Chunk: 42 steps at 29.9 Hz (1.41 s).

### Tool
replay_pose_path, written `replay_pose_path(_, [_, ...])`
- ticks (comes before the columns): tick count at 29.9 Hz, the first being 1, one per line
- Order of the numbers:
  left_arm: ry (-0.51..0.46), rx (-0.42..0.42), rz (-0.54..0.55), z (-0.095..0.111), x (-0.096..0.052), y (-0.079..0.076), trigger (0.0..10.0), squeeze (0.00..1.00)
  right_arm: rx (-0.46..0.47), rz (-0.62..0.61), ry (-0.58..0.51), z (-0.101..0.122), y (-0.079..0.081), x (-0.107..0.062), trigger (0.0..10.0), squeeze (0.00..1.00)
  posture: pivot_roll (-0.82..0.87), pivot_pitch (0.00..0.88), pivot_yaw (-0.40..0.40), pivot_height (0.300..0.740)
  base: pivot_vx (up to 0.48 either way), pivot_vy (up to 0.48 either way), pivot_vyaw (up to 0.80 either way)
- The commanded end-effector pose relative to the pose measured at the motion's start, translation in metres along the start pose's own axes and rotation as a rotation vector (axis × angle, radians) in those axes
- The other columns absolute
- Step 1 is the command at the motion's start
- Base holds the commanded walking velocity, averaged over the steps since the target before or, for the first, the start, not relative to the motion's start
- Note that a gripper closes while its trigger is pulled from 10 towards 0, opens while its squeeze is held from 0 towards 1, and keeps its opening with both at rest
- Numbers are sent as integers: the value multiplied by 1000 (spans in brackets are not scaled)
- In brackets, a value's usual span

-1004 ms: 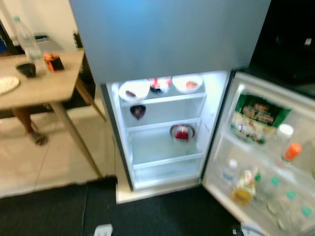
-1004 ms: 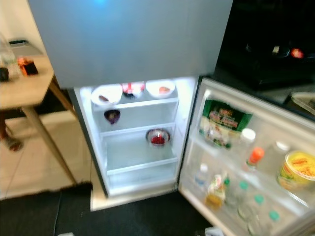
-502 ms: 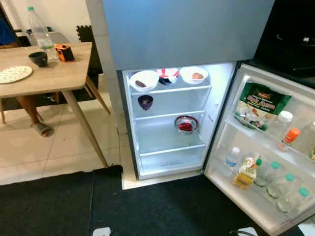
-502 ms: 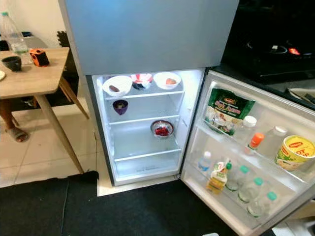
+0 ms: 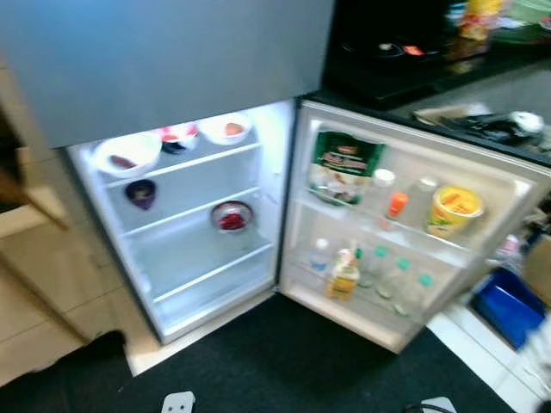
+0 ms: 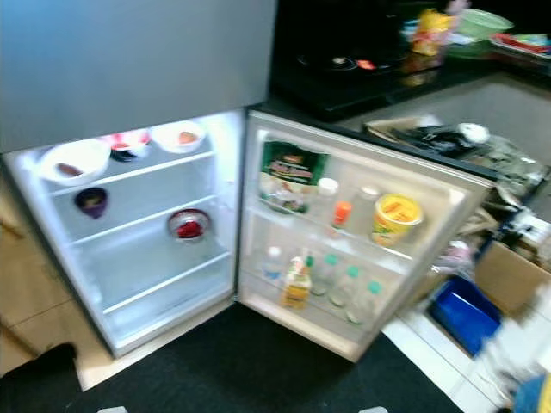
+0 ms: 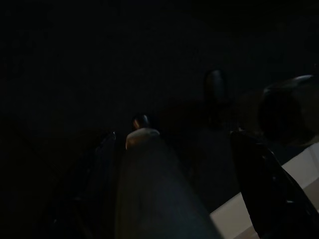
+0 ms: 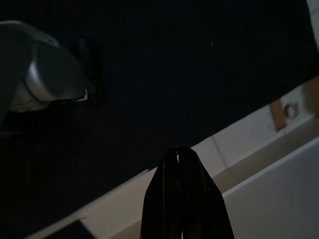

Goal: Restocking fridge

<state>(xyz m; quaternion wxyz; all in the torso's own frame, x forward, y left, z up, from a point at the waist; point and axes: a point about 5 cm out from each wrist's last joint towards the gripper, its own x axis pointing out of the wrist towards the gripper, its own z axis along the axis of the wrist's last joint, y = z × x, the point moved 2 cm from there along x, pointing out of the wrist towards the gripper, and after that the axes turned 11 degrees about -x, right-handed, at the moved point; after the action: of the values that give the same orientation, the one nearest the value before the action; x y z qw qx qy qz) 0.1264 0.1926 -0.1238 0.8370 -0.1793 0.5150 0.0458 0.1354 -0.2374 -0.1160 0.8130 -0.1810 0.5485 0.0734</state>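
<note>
The fridge [image 5: 284, 215] stands open and lit, its door [image 5: 413, 148] swung out to the right. Two white bowls [image 5: 126, 153] [image 5: 225, 129] and a smaller bowl sit on the top shelf, a purple bowl [image 5: 141, 193] below them, and a metal bowl [image 5: 232, 216] of red food on the middle shelf. The door holds a green bag [image 5: 343, 165], a yellow tub [image 5: 454, 209], an orange-capped bottle [image 5: 396, 205] and several bottles [image 5: 344, 275]. My left gripper [image 7: 174, 135] holds a bottle in the dark. My right gripper [image 8: 178, 152] hangs shut over the dark mat's edge.
A black mat [image 5: 284, 361] covers the floor before the fridge. A dark counter [image 6: 344, 77] with a cluttered top runs behind the door. A blue bin [image 5: 508, 305] and a cardboard box [image 6: 510, 275] stand on the tiles at the right.
The camera has swung to the right: the wooden table has slid out of the picture and the counter, bin and box have come in. The fridge's contents have not moved.
</note>
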Motion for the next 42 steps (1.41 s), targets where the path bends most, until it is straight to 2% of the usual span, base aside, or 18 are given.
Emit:
replay_pose_path(1, [10,3,-2,-3,-1,1,10000,0,1,-4,6,-1,-1,0,10000,0,-85,19,-21,740,0,0,-788])
replay_pose_path(16, [12,-22,-10,-5,-1,-1,10000,0,-15,-10,11,-2,-4,-1,10000,0,-84,18,-26,740,0,0,-788])
replay_pose_path(22, [9,-18,-18,-4,-1,0,10000,0,9,-15,-8,0,-4,-1,10000,0,-86,21,-25,740,0,0,0])
replay_pose_path(42, [4,-12,-37,-2,1,-5,10000,0,15,-2,-31,4,-4,0,10000,0,-87,19,-28,740,0,-472,0])
